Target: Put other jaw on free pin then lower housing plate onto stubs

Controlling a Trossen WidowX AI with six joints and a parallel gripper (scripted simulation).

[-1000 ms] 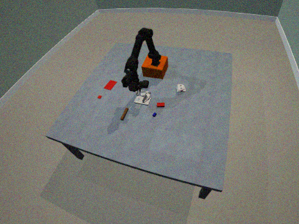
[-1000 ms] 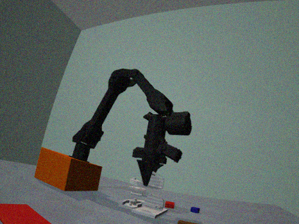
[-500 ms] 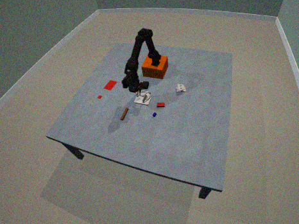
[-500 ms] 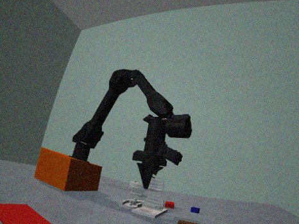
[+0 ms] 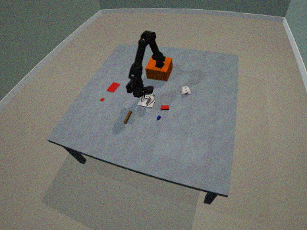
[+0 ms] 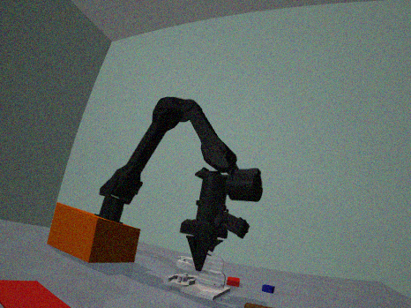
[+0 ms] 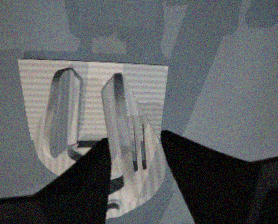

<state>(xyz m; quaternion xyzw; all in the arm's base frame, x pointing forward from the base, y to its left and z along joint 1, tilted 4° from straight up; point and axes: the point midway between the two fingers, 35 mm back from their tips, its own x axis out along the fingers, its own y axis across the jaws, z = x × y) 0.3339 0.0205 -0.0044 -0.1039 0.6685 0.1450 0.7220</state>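
The white base plate [image 5: 143, 104] [image 6: 216, 293] [image 7: 92, 107] lies on the table below my gripper. One pale jaw [image 7: 61, 122] is over the left half of the base in the wrist view. My gripper [image 5: 147, 97] [image 6: 199, 269] [image 7: 135, 140] is shut on the other pale jaw [image 7: 116, 125], over the right half of the base. The two jaws are apart at their far ends. Their gear ends are partly hidden by my left finger, so I cannot tell whether the teeth mesh or the held jaw is on its pin. The white housing plate [image 5: 188, 92] lies away from the base.
The arm stands on an orange block [image 5: 157, 73] [image 6: 70, 234]. A red brick [image 5: 165, 107] [image 6: 233, 281] and a small blue piece [image 5: 159, 117] [image 6: 268, 289] lie near the base. A brown bar [image 5: 127, 117], a red mat [image 5: 112, 87] and a small red piece [image 5: 102, 99] also lie there.
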